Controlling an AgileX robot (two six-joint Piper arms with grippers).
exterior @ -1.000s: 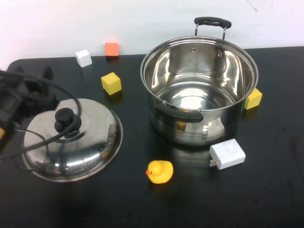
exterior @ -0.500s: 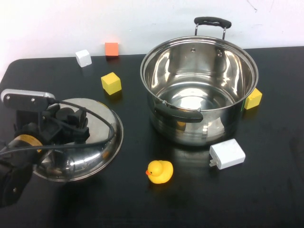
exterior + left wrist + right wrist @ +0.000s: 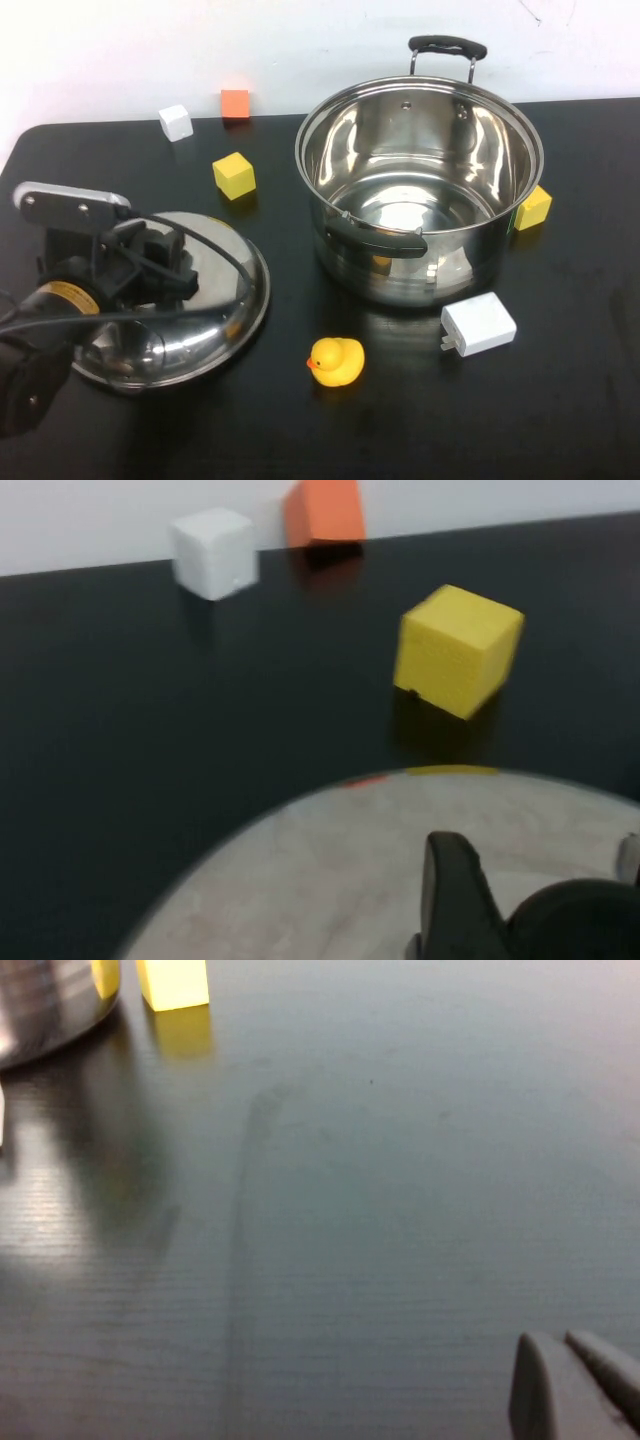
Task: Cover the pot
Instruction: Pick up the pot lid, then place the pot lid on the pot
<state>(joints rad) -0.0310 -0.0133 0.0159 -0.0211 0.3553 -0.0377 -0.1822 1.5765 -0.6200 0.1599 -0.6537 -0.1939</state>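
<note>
The pot (image 3: 420,190) stands open and empty at the table's centre-right, with black handles at its front and back. The domed steel lid (image 3: 215,300) lies to its left. My left gripper (image 3: 160,265) is over the lid's middle and hides the black knob. In the left wrist view the fingers (image 3: 450,890) stand on either side of the black knob (image 3: 585,925), against it, above the lid's surface (image 3: 330,880). My right gripper (image 3: 575,1385) is out of the high view. It hangs shut and empty over bare table to the right of the pot (image 3: 40,1000).
A yellow cube (image 3: 234,175), a white cube (image 3: 175,122) and an orange cube (image 3: 235,103) lie behind the lid. A rubber duck (image 3: 336,361) and a white charger (image 3: 478,324) lie in front of the pot. Another yellow cube (image 3: 533,207) is at its right.
My left arm has swung in from the left over the lid and its fingers have come round the knob. The lid has shifted slightly to the right.
</note>
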